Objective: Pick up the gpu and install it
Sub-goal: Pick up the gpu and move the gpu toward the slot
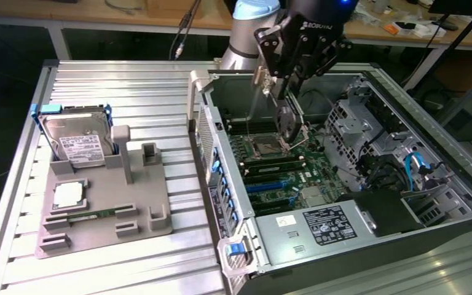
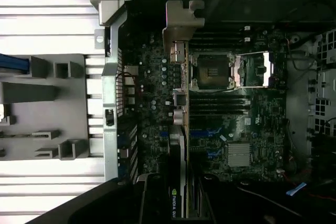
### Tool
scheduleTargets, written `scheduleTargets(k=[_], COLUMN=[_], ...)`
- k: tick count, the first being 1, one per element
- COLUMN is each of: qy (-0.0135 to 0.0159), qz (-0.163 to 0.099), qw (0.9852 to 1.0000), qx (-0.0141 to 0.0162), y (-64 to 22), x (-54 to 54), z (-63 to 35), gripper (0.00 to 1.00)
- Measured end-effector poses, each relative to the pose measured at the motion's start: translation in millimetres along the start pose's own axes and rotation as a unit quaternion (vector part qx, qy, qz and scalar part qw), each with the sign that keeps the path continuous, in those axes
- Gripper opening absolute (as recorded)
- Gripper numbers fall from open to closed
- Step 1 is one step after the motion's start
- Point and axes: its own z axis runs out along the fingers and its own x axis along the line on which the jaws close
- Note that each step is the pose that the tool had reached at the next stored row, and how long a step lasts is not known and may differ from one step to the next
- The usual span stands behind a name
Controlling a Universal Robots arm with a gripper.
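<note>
While the grey holder on the slatted table nearest me carries a hard drive, the open computer case stands just beside it, on the exterior view's right. Farther back, over the motherboard, the gripper is clamped on the gpu, which hangs edge-on beside the processor socket.

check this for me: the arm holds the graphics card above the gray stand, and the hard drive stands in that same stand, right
Wrong in one place: the graphics card is held above the motherboard inside the open computer case, not above the gray stand, as the exterior view shows. The hard drive does stand in that stand.
</note>
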Motion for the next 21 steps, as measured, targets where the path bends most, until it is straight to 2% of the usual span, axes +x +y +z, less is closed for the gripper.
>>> scheduleTargets(k=[1, 13, 17, 19, 21], qy=[-0.0004, -0.003, -0.0051, -0.0069, -0.007], qz=[0.0, 0.0, 0.0, 0.0, 0.0], qw=[1.0, 1.0, 1.0, 1.0, 1.0], qx=[0.0, 0.0, -0.0001, -0.0002, -0.0001], y=[0.1, 0.3, 0.4, 0.4, 0.4], x=[-8.6, -63.2, -82.2, -89.0, -89.5], z=[1.0, 6.9, 9.6, 10.7, 10.6], gripper=[0.27, 0.27, 0.27, 0.27, 0.27])
